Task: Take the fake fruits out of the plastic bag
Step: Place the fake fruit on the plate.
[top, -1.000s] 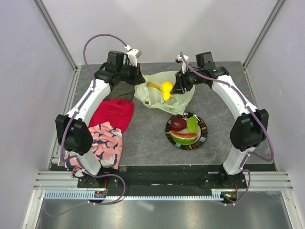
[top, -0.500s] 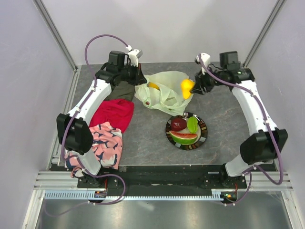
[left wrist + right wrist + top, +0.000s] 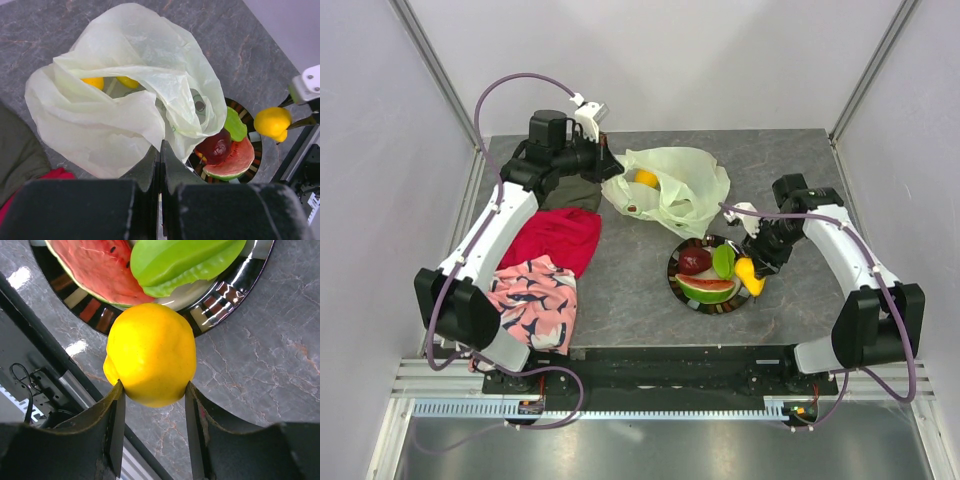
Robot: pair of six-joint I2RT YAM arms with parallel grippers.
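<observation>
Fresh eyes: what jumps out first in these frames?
The bright yellow pear, clamped in the right gripper, sits at the right rim of the plate, which holds the apple, green piece and watermelon slice. Behind it lies the pale-green plastic bag, its edge pinched by the left gripper, with yellow fruit showing inside.

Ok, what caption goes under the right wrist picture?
Fingers grip a yellow pear at the plate rim, near watermelon and green fruit.

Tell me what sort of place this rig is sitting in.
Likely a lab robot cell, not a home: blank walls framed by aluminium posts, a grey slab table, and plastic fruit on a plate as props.
</observation>
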